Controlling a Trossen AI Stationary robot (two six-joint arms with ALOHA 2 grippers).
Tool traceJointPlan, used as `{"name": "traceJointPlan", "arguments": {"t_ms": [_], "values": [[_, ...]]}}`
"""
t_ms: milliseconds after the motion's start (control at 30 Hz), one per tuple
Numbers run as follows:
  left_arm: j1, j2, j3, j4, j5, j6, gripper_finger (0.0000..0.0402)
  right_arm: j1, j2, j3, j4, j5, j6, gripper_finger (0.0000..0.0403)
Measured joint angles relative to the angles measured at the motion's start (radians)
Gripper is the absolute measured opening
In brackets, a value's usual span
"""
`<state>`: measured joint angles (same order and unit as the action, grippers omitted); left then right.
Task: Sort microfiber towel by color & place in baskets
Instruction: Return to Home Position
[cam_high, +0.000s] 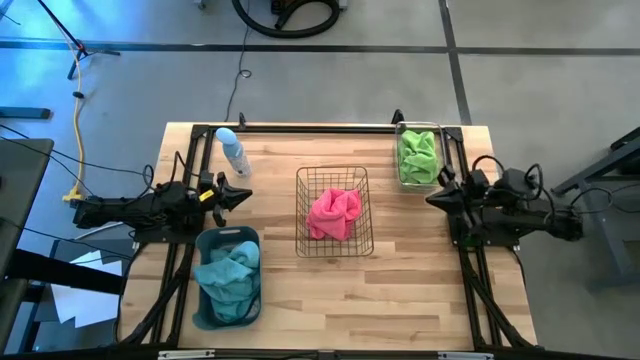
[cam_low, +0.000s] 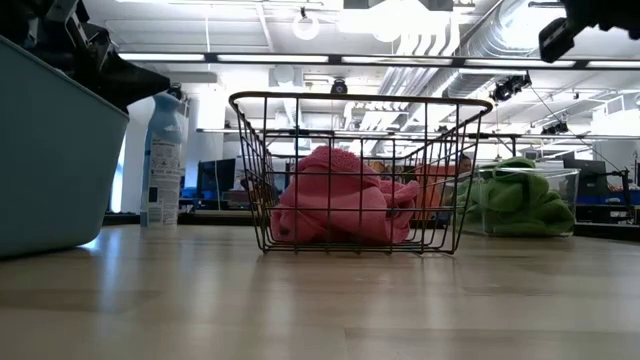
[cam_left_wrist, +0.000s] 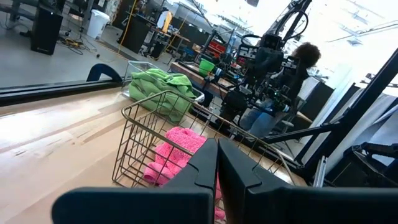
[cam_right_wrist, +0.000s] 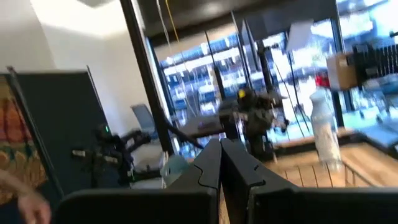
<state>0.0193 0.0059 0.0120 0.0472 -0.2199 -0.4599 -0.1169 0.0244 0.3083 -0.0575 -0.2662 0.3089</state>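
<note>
Towels lie sorted: pink towel (cam_high: 335, 213) in the wire basket (cam_high: 300, 215), teal towels (cam_high: 230, 275) in the grey-blue tub (cam_high: 198, 292), green towel (cam_high: 418, 158) in the clear bin (cam_high: 441, 150). Left end effector (cam_high: 240, 196) and right end effector (cam_high: 432, 198), fingers together and empty, hang at the table's (cam_high: 400, 290) sides; homing should retract them level, clear of basket rims.

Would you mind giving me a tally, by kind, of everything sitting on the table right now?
Containers: 3 (wire basket, grey-blue tub, clear bin)
Towel heaps: 3 (pink heap, teal heap, green heap); single cloths within a heap cannot be counted
Spray bottle: 1
Total: 7
</note>
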Motion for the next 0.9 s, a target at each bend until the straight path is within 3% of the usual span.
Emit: {"name": "traceJointPlan", "arguments": {"t_ms": [167, 333, 733, 900], "values": [[0.0, 0.0, 0.0, -0.002, 0.0, 0.0, 0.0, 0.0, -0.001, -0.135, 0.235, -0.009, 0.035, 0.0], [0.0, 0.0, 0.0, -0.002, 0.0, 0.0, 0.0, 0.0, -0.001, -0.241, 0.336, -0.019, 0.058, 0.0], [0.0, 0.0, 0.0, -0.001, 0.0, 0.0, 0.0, 0.0, -0.001, -0.299, 0.309, -0.003, -0.024, 0.0], [0.0, 0.0, 0.0, -0.001, 0.0, 0.0, 0.0, 0.0, -0.001, -0.299, 0.172, 0.031, -0.062, 0.0]]}}
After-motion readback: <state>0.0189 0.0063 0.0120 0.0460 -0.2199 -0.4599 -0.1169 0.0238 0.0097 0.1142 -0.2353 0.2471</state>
